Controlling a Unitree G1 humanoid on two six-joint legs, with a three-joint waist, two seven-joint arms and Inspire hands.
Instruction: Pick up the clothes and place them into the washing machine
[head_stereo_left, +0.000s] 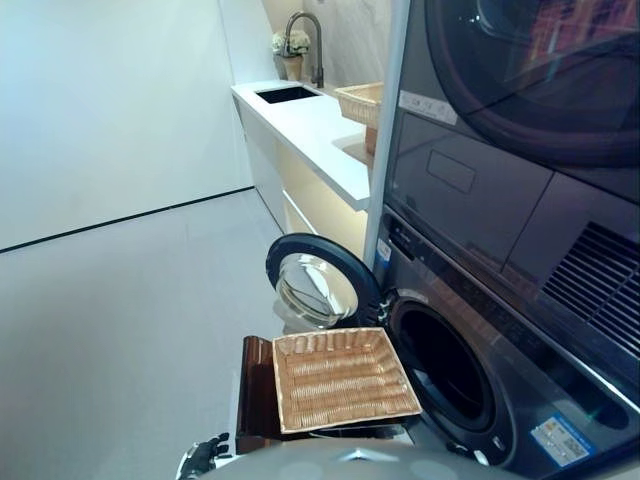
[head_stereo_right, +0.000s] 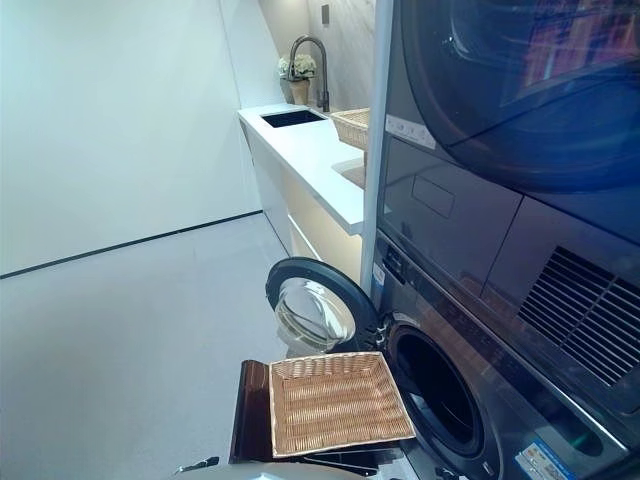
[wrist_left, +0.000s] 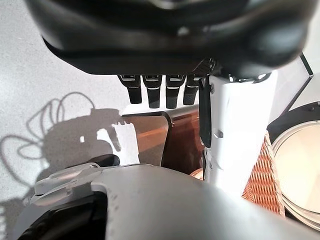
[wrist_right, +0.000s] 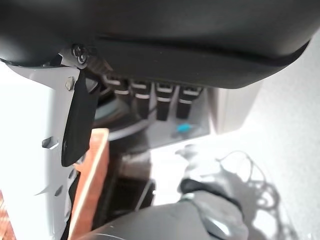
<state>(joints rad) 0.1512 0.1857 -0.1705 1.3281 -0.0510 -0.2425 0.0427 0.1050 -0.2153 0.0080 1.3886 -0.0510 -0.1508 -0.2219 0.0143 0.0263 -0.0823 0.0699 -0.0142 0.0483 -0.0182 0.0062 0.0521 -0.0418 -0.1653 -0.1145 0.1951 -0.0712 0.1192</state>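
A tall stack of two dark machines fills the right side: a dryer (head_stereo_left: 520, 70) on top and the washing machine (head_stereo_left: 500, 340) below it, standing on a pale grey floor (head_stereo_left: 130, 330). The washing machine's round door (head_stereo_left: 318, 283) is swung wide open toward the left, its glass showing, and the dark drum opening (head_stereo_left: 445, 365) is exposed, with no clothes to be made out inside from here. Behind the machines a long white table (head_stereo_left: 320, 135) runs back along the wall, with a dark sink (head_stereo_left: 287, 94) cut into it, a curved tap (head_stereo_left: 308, 40) beside the sink, a small pot of white flowers (head_stereo_left: 290, 45) at the far end, and a wicker basket (head_stereo_left: 360, 100) near the dryer.

In front of the open door stands a dark brown stool (head_stereo_left: 255, 395), and on it rests a shallow square wicker tray (head_stereo_left: 340, 378), just beside the drum opening. The tray's woven bottom is bare; no clothes show in it or anywhere else in the views.

The left hand (head_stereo_left: 203, 456) shows at the bottom edge of the head views, low beside the stool, its fingers (wrist_left: 151, 92) hanging straight and loosely spread, holding nothing. The right hand (wrist_right: 150, 100) shows clearly only in its own wrist view, fingers (wrist_right: 162, 105) straight and relaxed in a row, empty too, with the tray's edge and the washing machine's base past them.
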